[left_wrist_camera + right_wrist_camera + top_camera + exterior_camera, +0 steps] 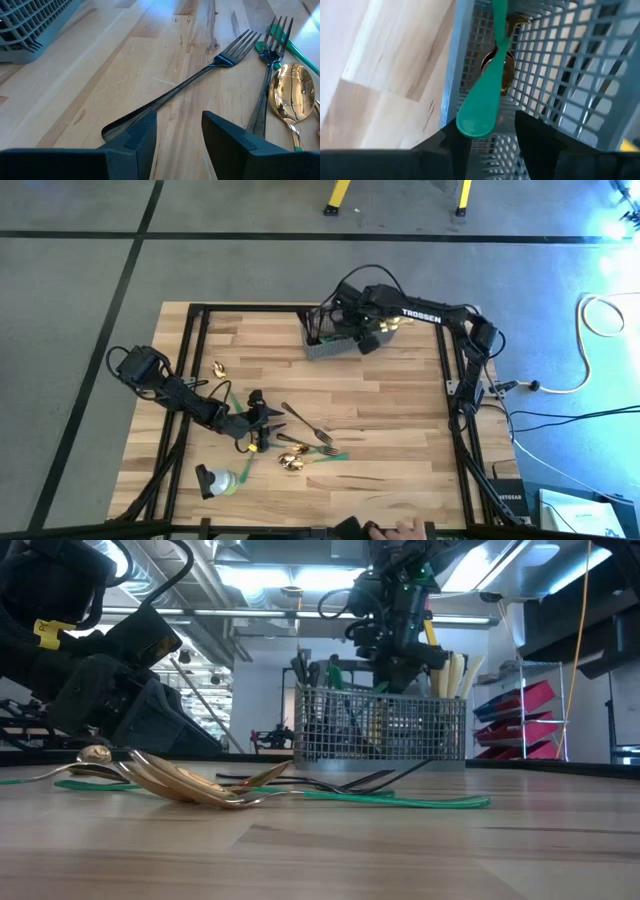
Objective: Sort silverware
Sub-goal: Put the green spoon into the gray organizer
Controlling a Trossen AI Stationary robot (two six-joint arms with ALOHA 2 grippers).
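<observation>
forks [305, 426] left of, perhaps touching, spoons [292, 462]

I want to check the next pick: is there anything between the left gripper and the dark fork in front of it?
Nothing visible. The left gripper is open, low over the table, and the dark fork has its handle end right at the fingertips.

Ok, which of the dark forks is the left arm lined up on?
The lone fork lying diagonally, its handle end right at the left gripper's open fingers. The other fork lies beside the gold spoon, off to the side.
</observation>
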